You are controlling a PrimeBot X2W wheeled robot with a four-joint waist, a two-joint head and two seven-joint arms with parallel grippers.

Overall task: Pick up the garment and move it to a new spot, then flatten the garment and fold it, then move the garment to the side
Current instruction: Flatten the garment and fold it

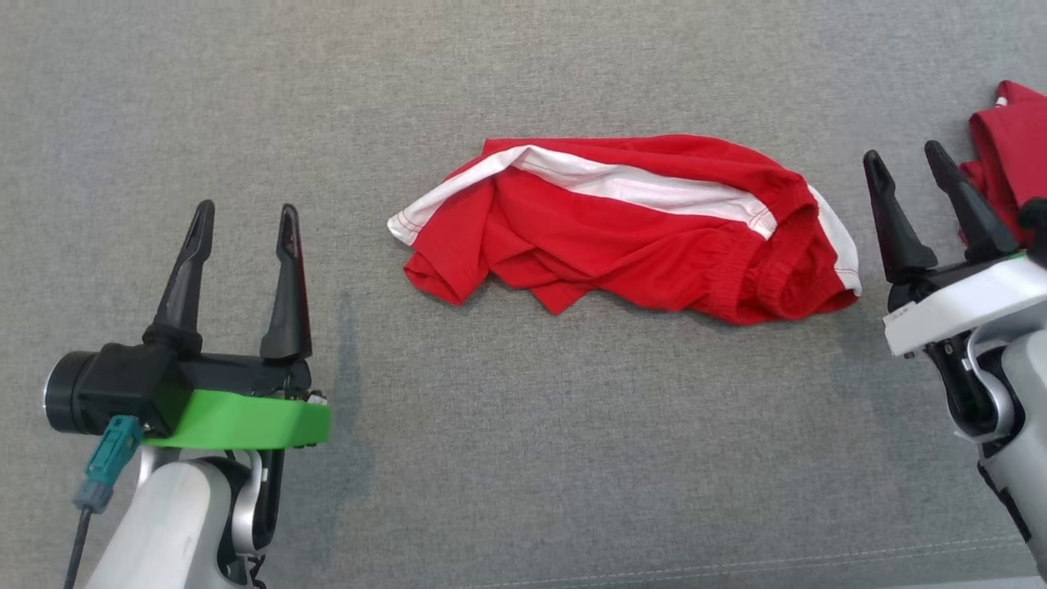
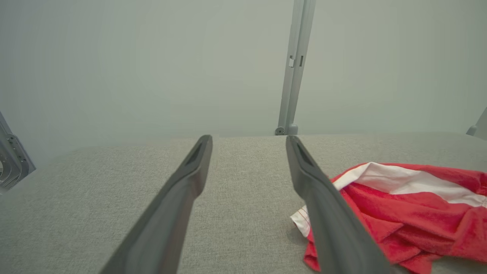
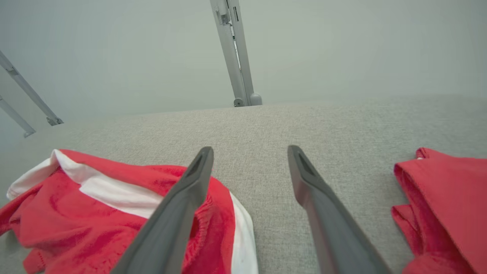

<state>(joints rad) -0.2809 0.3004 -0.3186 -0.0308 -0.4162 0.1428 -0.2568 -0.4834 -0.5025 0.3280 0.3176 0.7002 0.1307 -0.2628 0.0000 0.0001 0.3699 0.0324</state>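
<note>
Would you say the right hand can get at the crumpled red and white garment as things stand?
Probably yes: the right hand is open beside the garment, at its near end, with nothing between them; the second red garment lies on its other side.

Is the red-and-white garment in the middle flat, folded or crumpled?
Crumpled: the red fabric garment with white stripes lies bunched on the grey cloth surface, with irregular creases and layers overlapping.

Grey fabric surface (image 1: pixel 523 458), red cloth (image 1: pixel 1014 139) at right edge, metal post (image 2: pixel 295 68)
</note>
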